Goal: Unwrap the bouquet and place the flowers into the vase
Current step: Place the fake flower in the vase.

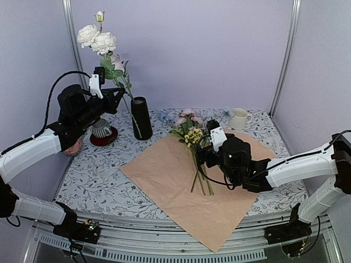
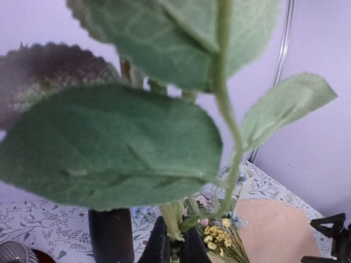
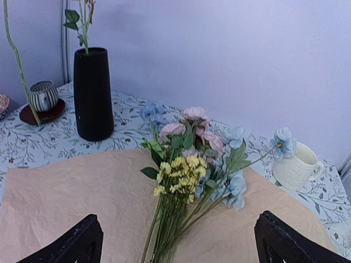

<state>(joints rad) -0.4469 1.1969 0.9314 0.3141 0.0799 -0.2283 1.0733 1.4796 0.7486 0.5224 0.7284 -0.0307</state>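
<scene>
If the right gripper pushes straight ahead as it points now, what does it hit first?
That's unclear; the flowers lying on the paper are below the open right gripper, but its height above them is unclear.

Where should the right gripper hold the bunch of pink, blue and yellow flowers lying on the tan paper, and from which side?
Probably the bare green stems below the blooms, from above: they lie flat and gathered on the tan paper, with the open right gripper above them at an unclear height.
</scene>
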